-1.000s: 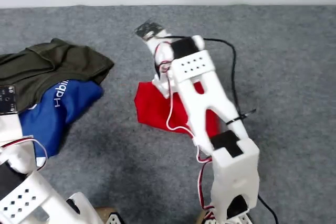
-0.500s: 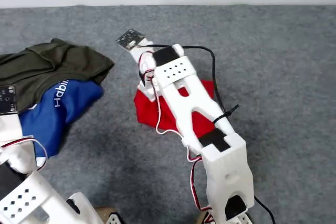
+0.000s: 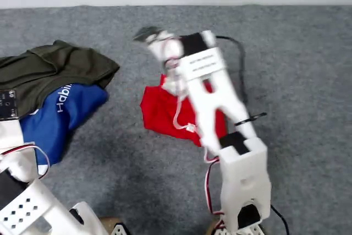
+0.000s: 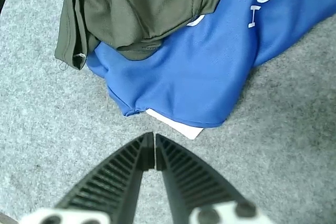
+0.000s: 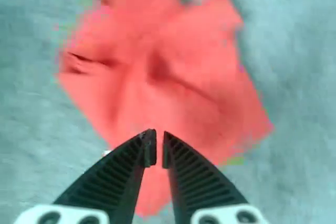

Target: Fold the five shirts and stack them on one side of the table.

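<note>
While the red shirt (image 5: 157,72) is hung over by the right end effector (image 5: 156,148), jaws drawn together, left end effector (image 4: 154,153) likewise closed, positioned beside blue shirt (image 4: 210,66), olive shirt (image 4: 142,3) laid atop.

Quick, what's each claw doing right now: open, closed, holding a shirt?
Left claw: closed, holding nothing.
Right claw: closed, holding nothing, with the red shirt beneath it.

Robot lab, grey felt-covered table (image 3: 308,70)
</note>
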Controlling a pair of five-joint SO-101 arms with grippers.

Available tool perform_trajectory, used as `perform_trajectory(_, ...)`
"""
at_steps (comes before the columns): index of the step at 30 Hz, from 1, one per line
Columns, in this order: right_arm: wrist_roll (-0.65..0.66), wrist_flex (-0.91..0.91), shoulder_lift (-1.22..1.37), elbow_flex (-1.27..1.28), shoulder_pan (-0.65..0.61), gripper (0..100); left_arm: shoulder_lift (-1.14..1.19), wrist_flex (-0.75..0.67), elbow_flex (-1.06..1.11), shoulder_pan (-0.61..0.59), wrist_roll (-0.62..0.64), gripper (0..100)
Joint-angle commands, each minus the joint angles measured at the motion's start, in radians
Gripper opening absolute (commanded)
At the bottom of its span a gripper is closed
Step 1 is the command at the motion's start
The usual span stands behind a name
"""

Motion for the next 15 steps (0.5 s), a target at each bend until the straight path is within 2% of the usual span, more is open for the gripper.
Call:
perform_trajectory(1,0.058,0.041,-0.035,-0.026,0.159,0.9,-0.014,-0.014,-0.018,-0.005,-0.006,2)
perform_trajectory(4,0.121,0.041,-0.035,0.02,0.237,1.0,-0.015,0.023,-0.025,-0.005,-0.006,2)
perform_trajectory(7,0.141,0.031,-0.033,0.074,0.255,1.0,-0.015,0.057,-0.022,-0.006,-0.006,2)
perform_trajectory(12,0.147,-0.064,0.056,0.103,0.219,1.0,-0.015,0.077,-0.024,-0.006,-0.006,2)
perform_trajectory(15,0.129,-0.074,0.13,0.103,0.147,1.1,-0.015,0.074,-0.024,-0.006,-0.006,2)
